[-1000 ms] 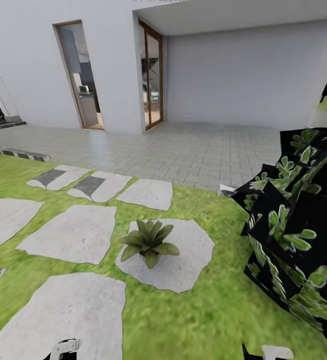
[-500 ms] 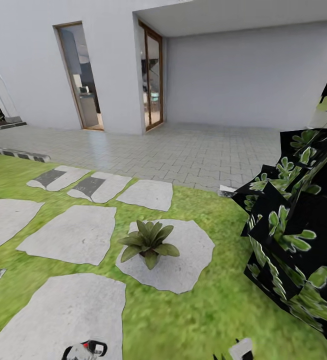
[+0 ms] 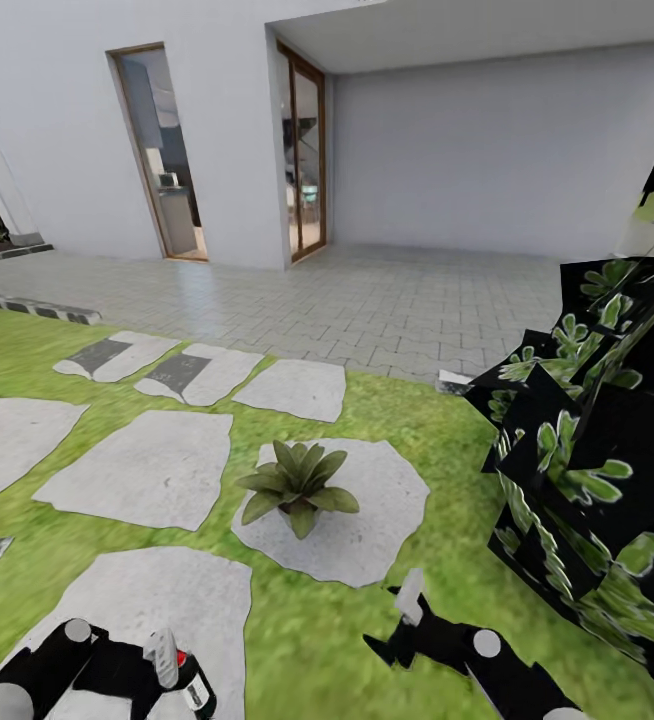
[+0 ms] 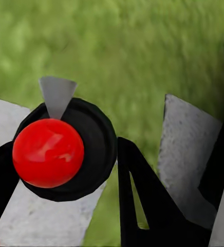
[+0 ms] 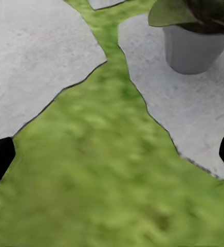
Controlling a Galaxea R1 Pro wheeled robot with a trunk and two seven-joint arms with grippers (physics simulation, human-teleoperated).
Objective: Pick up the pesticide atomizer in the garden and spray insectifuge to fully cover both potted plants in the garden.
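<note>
Left gripper [image 3: 172,665] grips atomizer [image 3: 189,682]; potted plant [image 3: 297,485] on slab [image 3: 367,530].

Potted plant [image 3: 297,483]: small, pointy green leaves, tiny grey pot [image 5: 193,49], upright on a pale stone slab [image 3: 367,540] in the grass. Atomizer [image 3: 182,672]: black bottle, red top [image 4: 48,153], grey nozzle, down near the plant's slab, held between the left gripper's [image 3: 157,665] fingers.
</note>
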